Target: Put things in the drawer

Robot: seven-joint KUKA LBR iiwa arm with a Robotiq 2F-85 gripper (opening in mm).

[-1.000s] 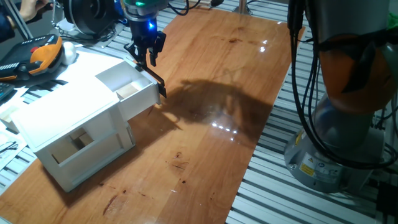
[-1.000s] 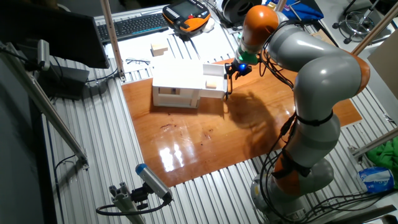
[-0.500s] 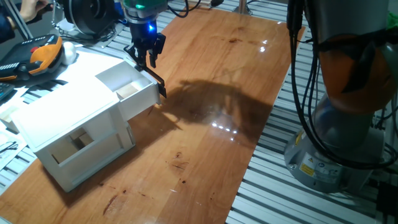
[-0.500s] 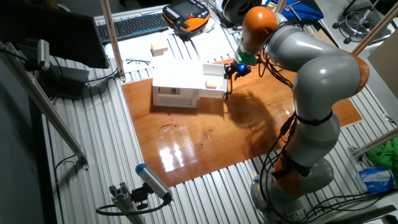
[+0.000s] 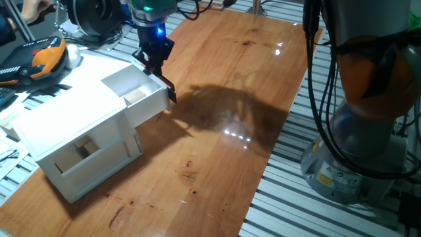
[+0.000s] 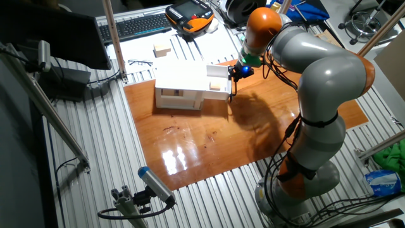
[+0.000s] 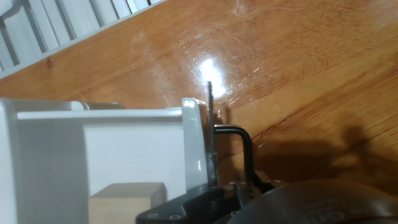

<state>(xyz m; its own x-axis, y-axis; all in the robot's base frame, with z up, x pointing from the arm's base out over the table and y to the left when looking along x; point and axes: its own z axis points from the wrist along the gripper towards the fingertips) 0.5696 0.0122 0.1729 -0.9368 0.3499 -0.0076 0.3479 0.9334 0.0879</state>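
Wooden cube already inside open drawer, upper left of frame. Gripper above drawer front by black handle, fingers near together, holding nothing visible. Likely next: push drawer shut, square against front. Second block in cabinet lower compartment; orange pendant at far left, clear of path.

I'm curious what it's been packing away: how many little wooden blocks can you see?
3. One wooden block lies in the open drawer, a second block in the cabinet lower compartment, a third block on the slatted bench behind it. Others may be hidden.
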